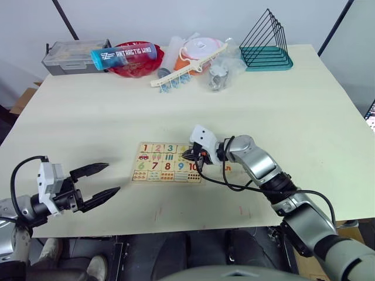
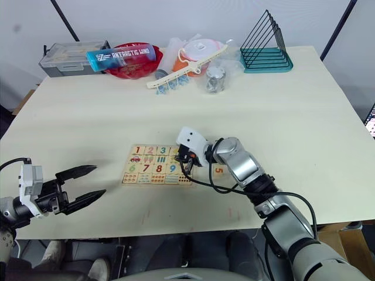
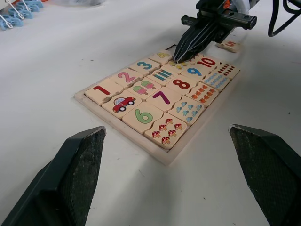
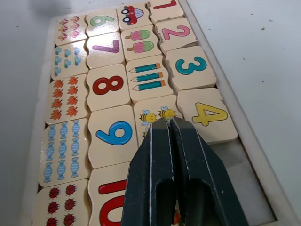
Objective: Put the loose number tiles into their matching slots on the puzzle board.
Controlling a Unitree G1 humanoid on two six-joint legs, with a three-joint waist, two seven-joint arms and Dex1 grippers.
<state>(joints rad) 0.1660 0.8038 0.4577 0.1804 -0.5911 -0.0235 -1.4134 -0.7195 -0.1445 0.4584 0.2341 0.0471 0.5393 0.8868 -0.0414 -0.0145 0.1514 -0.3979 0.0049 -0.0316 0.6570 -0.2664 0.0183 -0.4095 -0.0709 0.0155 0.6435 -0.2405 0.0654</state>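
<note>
the puzzle board (image 1: 168, 163) is lying flat near the middle of the pale desk (image 1: 105, 111), a little toward the front edge. tiles 1 (image 4: 162, 4), 2 (image 4: 175, 34), 3 (image 4: 190, 67) and 4 (image 4: 207, 115) are sitting side by side in the row of slots along the board's far edge, and the last slot in that row (image 4: 244, 188), next to the 4, is lying bare. the loose 5 tile (image 2: 218, 170) is resting on the desk just off the board's 3 o'clock end, near the board but not in it. the right gripper (image 4: 171, 129) is reaching in from 3 o'clock with its two black fingers pressed together and nothing between them, the tips hovering low over the bee picture beside the 4 tile; whether they are touching the wood is hard to tell. the left gripper (image 1: 99, 180) is hanging above the desk at about 9 o'clock from the board, well apart from it, fingers spread wide and pointing toward the board with nothing held. along the desk's 12 o'clock edge, a grey box (image 1: 67, 55), a blue bottle (image 1: 123, 55) lying across a red bowl (image 1: 132, 68), a white rack with blue clips (image 1: 176, 76), some clear plastic bags (image 1: 220, 73) and a teal wire file holder (image 1: 266, 47) are standing in a loose line, all far from the board.
</note>
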